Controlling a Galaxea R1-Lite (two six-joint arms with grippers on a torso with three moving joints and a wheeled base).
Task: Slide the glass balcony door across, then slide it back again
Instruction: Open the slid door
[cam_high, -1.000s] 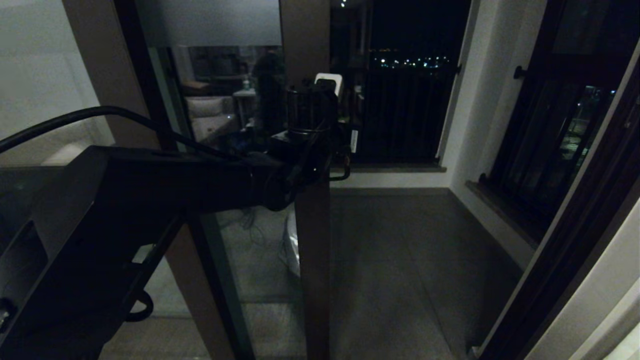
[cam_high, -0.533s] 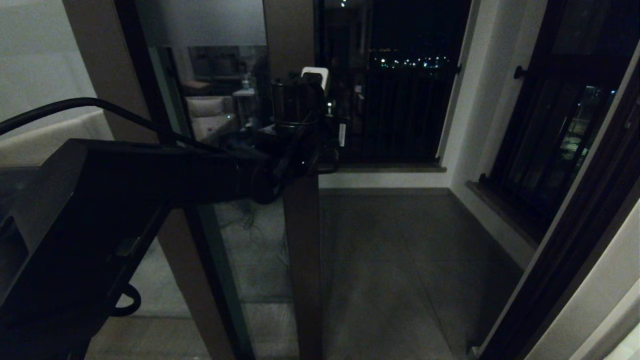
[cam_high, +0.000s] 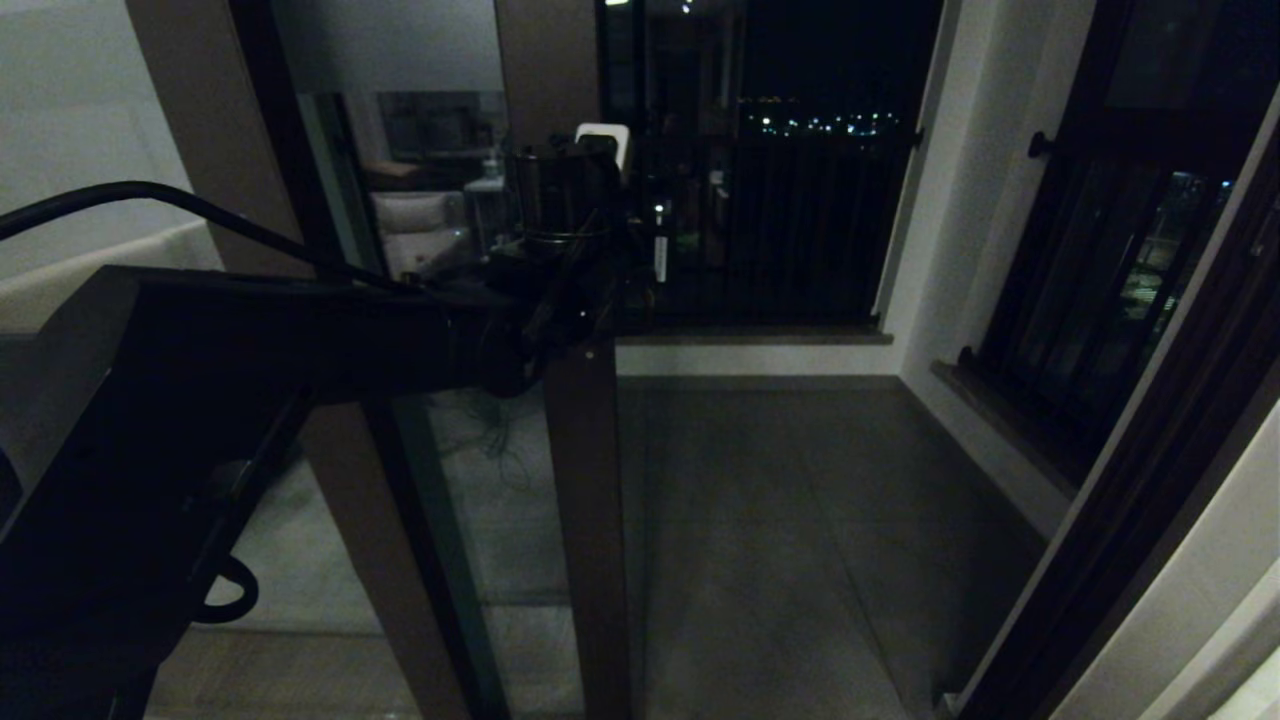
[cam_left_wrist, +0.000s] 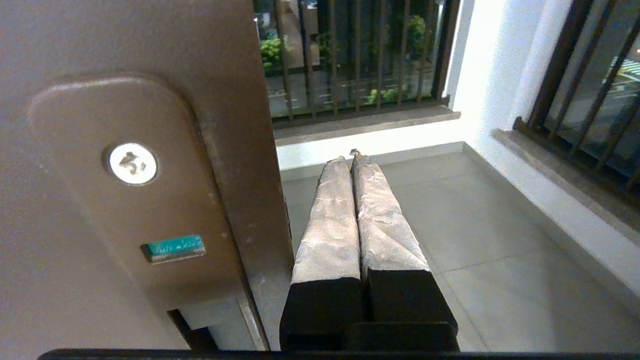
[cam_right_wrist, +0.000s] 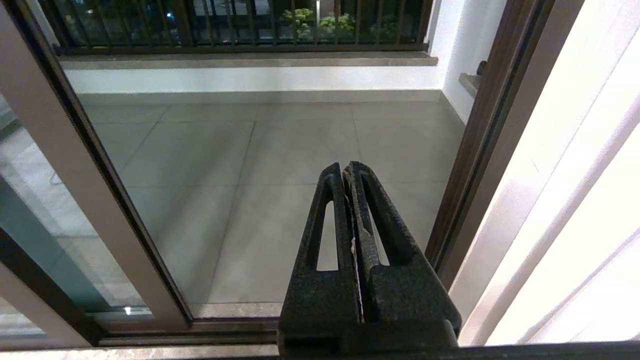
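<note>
Left gripper (cam_left_wrist: 352, 156) pressed together, empty, alongside the edge of the tall brown-framed glass balcony door (cam_high: 585, 480).

Fingers (cam_left_wrist: 330, 220) shut flat, apparently so their side pushes on the door's brown stile, just past the oval handle plate with silver screw (cam_left_wrist: 132, 163); nothing clamped. Door standing left of centre, doorway onto the grey tiled balcony floor (cam_high: 800, 520) open. Right gripper (cam_right_wrist: 348, 167) parked low, also closed, holding nothing.
</note>
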